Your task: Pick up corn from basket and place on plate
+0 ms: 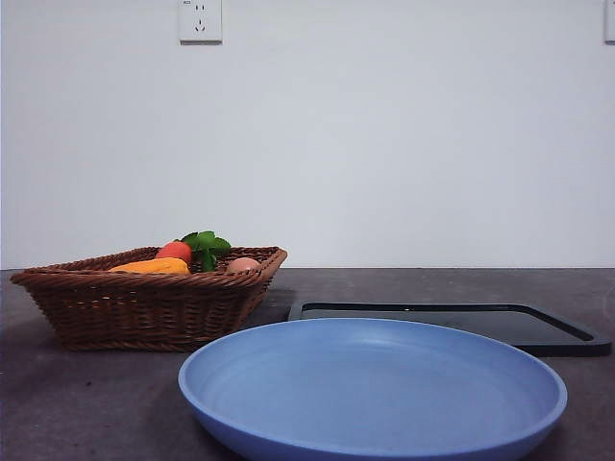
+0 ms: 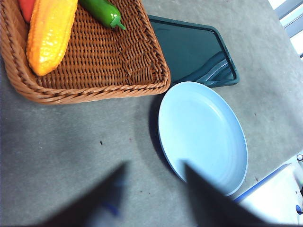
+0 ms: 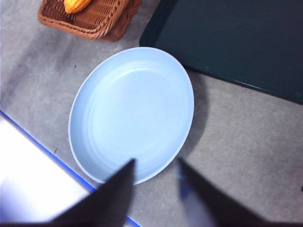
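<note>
The yellow-orange corn lies in the brown wicker basket at the left of the table. The light-blue plate sits bare at the front, right of the basket. My left gripper hangs open over the table between the basket and the plate, holding nothing. Above the plate's near rim my right gripper is open too, and its jaws are bare. Neither arm shows in the front view.
An orange-red carrot with green leaves and a pale pinkish ball share the basket. A flat black tray lies behind the plate. The table's blue-lined edge runs near the plate.
</note>
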{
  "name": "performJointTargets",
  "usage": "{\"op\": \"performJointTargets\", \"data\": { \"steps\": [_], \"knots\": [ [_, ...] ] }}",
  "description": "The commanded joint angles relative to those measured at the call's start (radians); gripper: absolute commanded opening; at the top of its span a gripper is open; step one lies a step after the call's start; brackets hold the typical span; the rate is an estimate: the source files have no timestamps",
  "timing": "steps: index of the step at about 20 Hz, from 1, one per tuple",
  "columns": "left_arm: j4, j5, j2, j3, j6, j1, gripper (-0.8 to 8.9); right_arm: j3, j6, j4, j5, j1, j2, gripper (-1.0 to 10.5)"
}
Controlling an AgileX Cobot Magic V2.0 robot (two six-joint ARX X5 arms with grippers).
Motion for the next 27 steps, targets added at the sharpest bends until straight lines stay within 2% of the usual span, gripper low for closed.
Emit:
{"op": "performJointTargets", "data": {
  "steps": [1, 7, 15, 21, 27],
  "knots": [
    [0.011, 0.008, 0.006, 0.015, 0.016, -0.002, 3.68, 0.016, 0.035, 0.024, 0.007, 0.003, 0.018, 2.7],
    [0.012, 0.008, 0.006, 0.015, 0.016, -0.002, 3.65, 0.016, 0.092, 0.129, -0.005, 0.027, 0.150, 2.7],
    [0.012, 0.008, 0.006, 0.015, 0.016, -0.002, 3.65, 0.016, 0.098, 0.286, 0.003, 0.089, 0.492, 2.7],
    [0.012, 0.008, 0.006, 0.015, 0.016, -0.002, 3.65, 0.016, 0.098, 0.369, 0.006, 0.125, 0.671, 2.6],
    [0.012, 0.008, 0.006, 0.015, 0.016, -0.002, 3.65, 0.016, 0.098, 0.420, 0.007, 0.169, 0.753, 1.6]
  ]
}}
